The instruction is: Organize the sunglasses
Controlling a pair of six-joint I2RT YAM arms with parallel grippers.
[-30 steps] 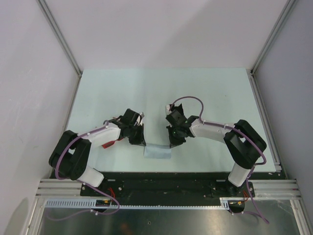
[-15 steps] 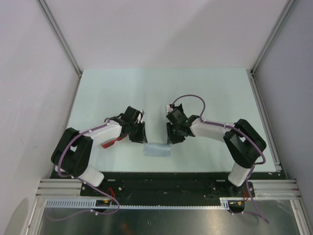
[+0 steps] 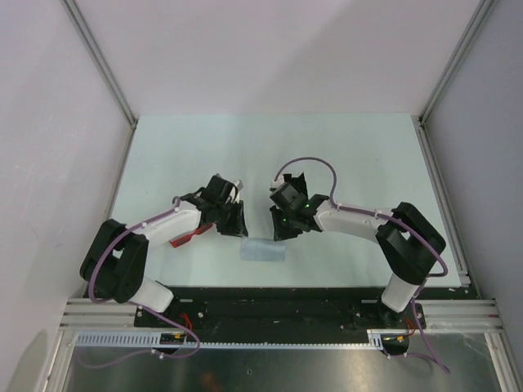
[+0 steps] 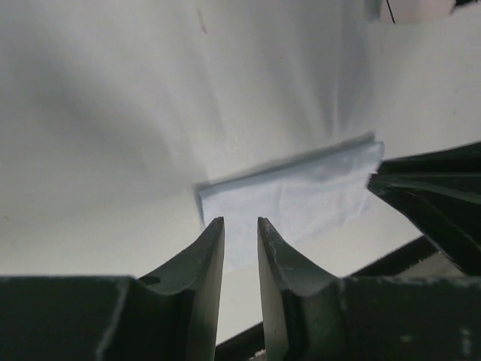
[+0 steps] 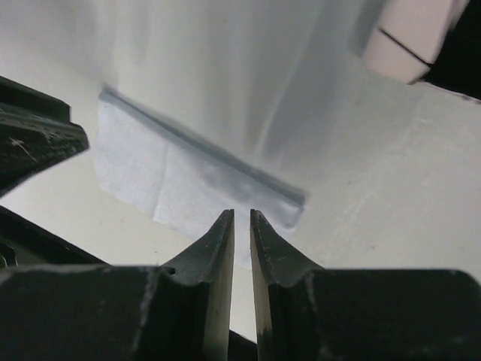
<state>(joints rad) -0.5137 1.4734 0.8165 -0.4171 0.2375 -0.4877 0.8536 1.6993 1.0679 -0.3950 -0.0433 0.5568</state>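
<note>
Both arms are backing up off the folded cloth [image 3: 263,250] | left fingers [image 4: 208,259] and right fingers [image 5: 219,242] are now hanging slightly parted, empty | sunglasses [image 3: 186,238] are lying left, next to left arm.

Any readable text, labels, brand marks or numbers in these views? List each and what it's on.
No readable text in any view.
The blue cloth: plain, no print.
The table: unmarked.
The left gripper and the right gripper: bare black fingers, no marking.
The sunglasses: mostly hidden under the left arm, too small to tell.
</note>
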